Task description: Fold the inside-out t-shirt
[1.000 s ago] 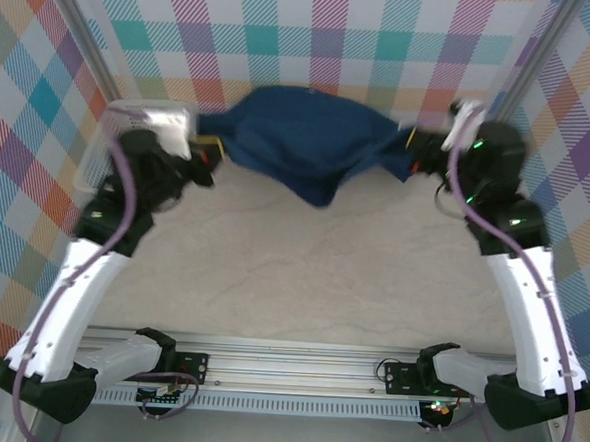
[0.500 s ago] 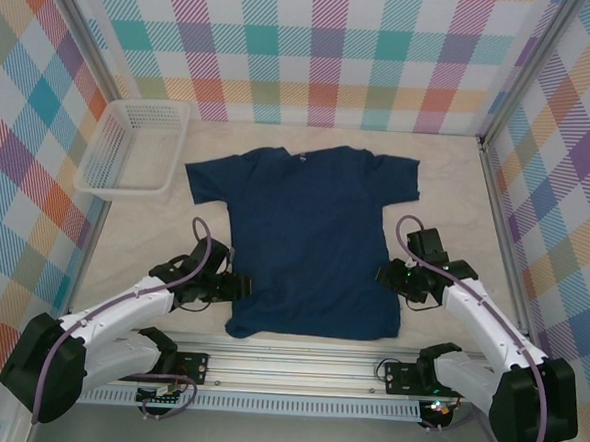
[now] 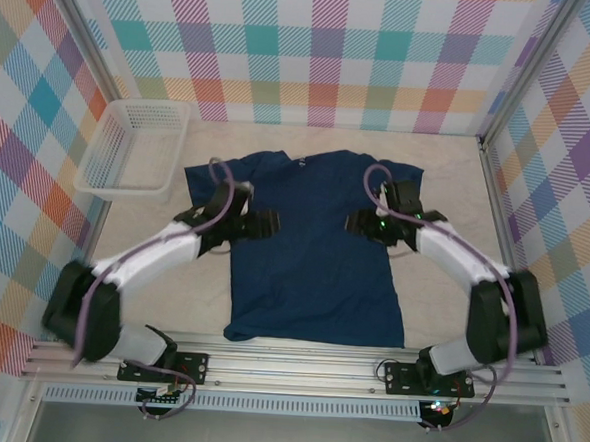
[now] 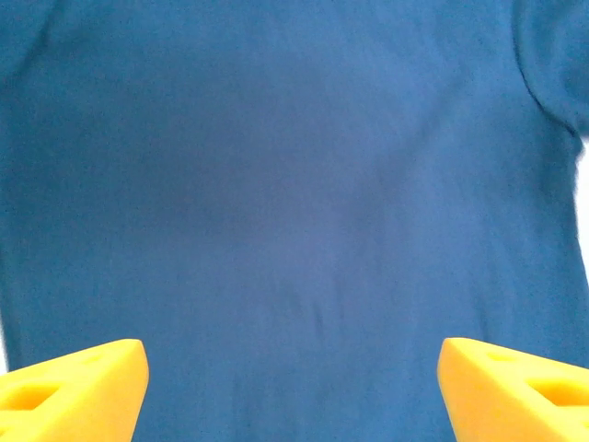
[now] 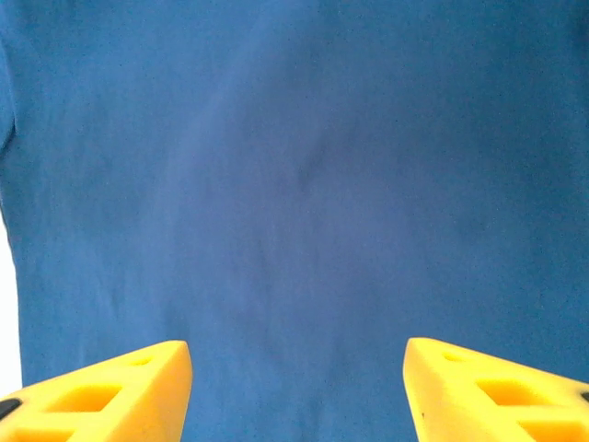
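The table (image 3: 200, 305) carried the inside-out t-shirt (image 3: 312, 272), which lay flat with its collar away from my bases and its hem toward them. The white mesh basket (image 3: 139, 146) stood just beyond the shirt's sleeve on my left, apart from it. The top camera placed my left gripper (image 3: 267, 222) over the shirt's left chest area and my right gripper (image 3: 358, 223) over its right, both pointing inward. I could not read the finger gap there. The wrist cameras supplied it. The left yellow fingers (image 4: 78, 387) stood wide apart and the right yellow fingers (image 5: 110, 391) were likewise spread. Bare navy cloth lay between each pair, nothing pinched.
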`<state>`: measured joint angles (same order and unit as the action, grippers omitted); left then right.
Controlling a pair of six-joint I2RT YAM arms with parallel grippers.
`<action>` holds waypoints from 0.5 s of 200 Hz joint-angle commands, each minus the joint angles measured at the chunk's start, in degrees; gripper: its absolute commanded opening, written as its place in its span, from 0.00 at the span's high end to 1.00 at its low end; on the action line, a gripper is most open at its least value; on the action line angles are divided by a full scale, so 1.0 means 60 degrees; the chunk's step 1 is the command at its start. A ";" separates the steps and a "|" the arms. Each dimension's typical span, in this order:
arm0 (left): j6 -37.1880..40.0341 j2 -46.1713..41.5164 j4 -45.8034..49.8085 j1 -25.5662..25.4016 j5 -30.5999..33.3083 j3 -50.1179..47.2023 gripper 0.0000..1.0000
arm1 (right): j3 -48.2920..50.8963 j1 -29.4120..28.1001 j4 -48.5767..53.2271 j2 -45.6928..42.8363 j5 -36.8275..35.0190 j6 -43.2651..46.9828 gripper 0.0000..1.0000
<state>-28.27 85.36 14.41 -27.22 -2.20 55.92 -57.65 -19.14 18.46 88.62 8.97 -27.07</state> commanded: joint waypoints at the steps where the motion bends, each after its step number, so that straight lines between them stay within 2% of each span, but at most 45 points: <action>1: 0.0518 0.2176 -0.0645 0.0735 0.0257 0.1351 0.20 | -0.1799 0.0279 -0.0971 0.1798 -0.0267 0.0499 0.40; 32: 0.0862 0.4521 -0.0099 0.1055 -0.0273 0.3384 0.21 | -0.3539 0.0613 -0.0789 0.3974 0.0184 0.0238 0.42; 100: 0.1136 0.7019 0.1499 0.1775 -0.0909 0.6137 0.21 | -0.6954 0.1198 0.1273 0.7107 0.0562 -0.0583 0.46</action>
<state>-23.31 122.61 17.15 -18.57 -5.56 87.88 -92.95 -13.34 20.05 126.67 10.31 -27.24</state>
